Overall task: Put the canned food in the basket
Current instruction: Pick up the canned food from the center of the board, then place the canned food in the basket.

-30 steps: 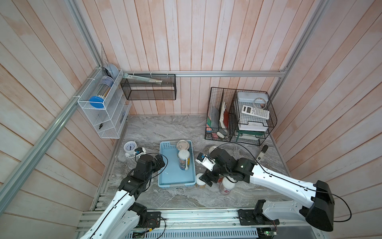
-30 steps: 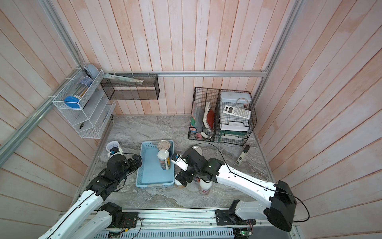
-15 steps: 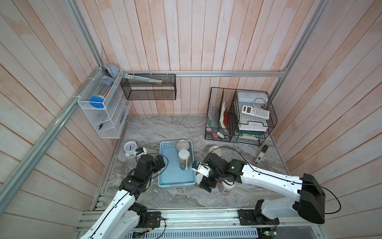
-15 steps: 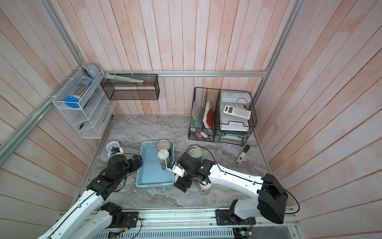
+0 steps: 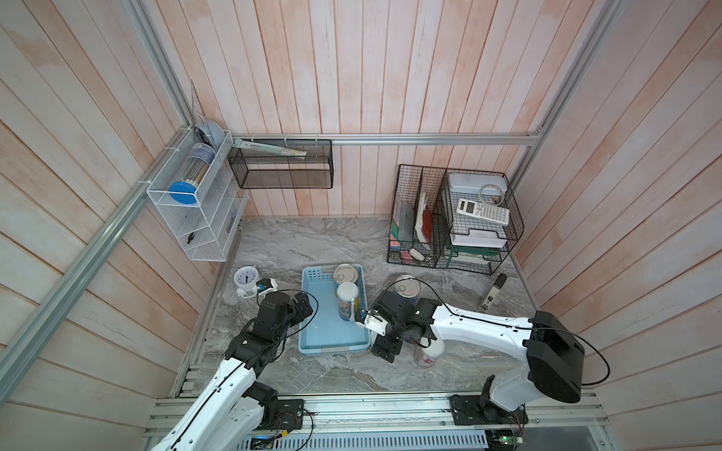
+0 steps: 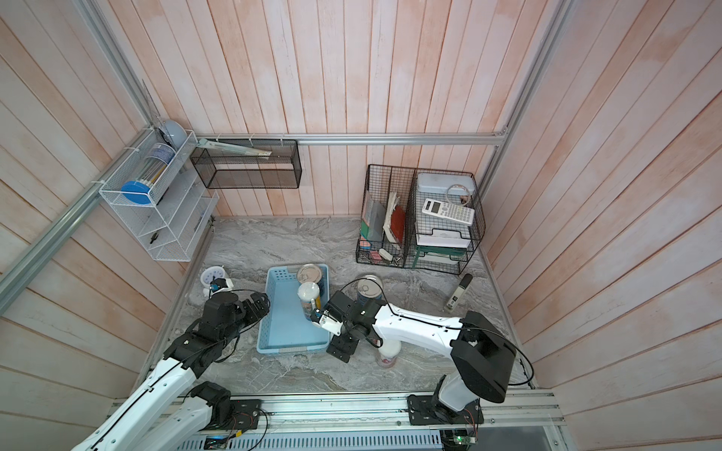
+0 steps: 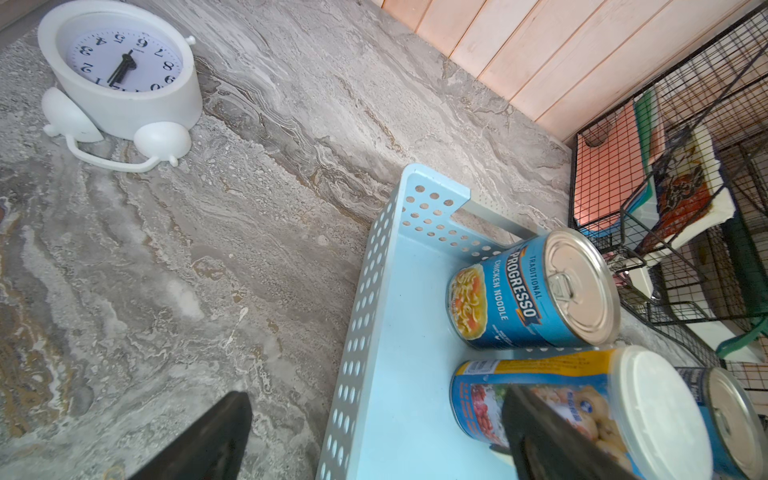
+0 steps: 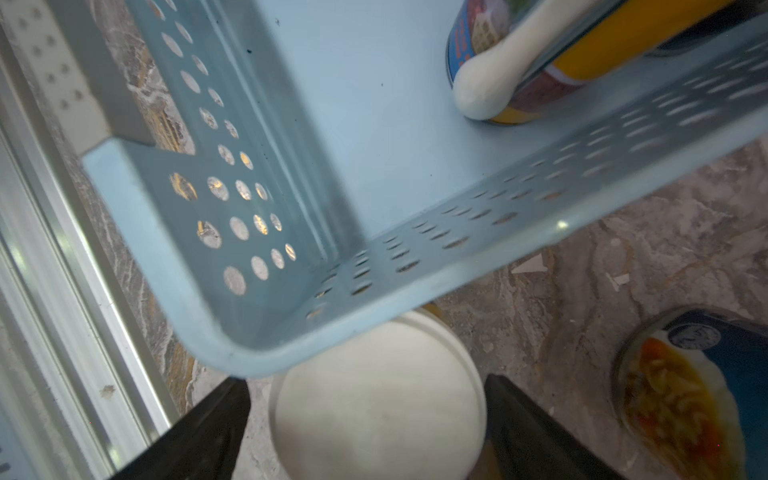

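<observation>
Left wrist view: your left tool gapes wide above the basket wall. Inside stand a pull-tab tin and a white-lidded can. Right wrist view: your right tool is spread wide astride a second white-lidded can on the table, just outside the basket. You cannot tell whether it is touching.
</observation>
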`<state>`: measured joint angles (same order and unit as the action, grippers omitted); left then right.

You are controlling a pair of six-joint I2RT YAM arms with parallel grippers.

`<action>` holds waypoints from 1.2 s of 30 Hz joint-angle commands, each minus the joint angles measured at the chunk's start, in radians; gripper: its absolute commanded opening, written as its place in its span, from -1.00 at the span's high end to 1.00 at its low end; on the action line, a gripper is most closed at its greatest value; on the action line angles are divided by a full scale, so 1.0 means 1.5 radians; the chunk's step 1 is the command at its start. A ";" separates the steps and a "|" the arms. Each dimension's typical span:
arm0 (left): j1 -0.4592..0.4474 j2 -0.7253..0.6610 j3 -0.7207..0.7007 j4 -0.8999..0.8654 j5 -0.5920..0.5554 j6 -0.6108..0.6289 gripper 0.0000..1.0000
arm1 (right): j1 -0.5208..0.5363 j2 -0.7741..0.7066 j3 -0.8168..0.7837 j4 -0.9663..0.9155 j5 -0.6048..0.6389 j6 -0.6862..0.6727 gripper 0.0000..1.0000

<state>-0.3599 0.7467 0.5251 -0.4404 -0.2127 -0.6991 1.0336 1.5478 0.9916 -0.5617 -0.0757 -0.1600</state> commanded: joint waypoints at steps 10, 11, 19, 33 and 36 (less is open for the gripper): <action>0.003 -0.003 -0.008 0.010 0.007 0.013 -1.00 | 0.004 0.003 0.004 -0.011 0.074 0.029 -0.40; 0.003 -0.003 -0.008 0.011 0.007 0.013 -1.00 | 0.005 -0.005 0.004 -0.009 0.079 0.031 -0.38; 0.004 0.001 -0.008 0.010 0.011 0.014 -1.00 | 0.024 -0.077 0.043 -0.063 0.113 0.058 -0.35; 0.004 0.002 -0.009 0.011 0.011 0.012 -1.00 | 0.038 -0.139 0.097 0.038 0.064 0.038 -0.31; 0.004 0.004 -0.008 0.012 0.011 0.012 -1.00 | 0.042 -0.102 0.115 0.057 0.039 0.039 -0.29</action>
<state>-0.3584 0.7517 0.5251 -0.4366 -0.2089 -0.6987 1.0855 1.3617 1.1122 -0.5808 0.0372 -0.0906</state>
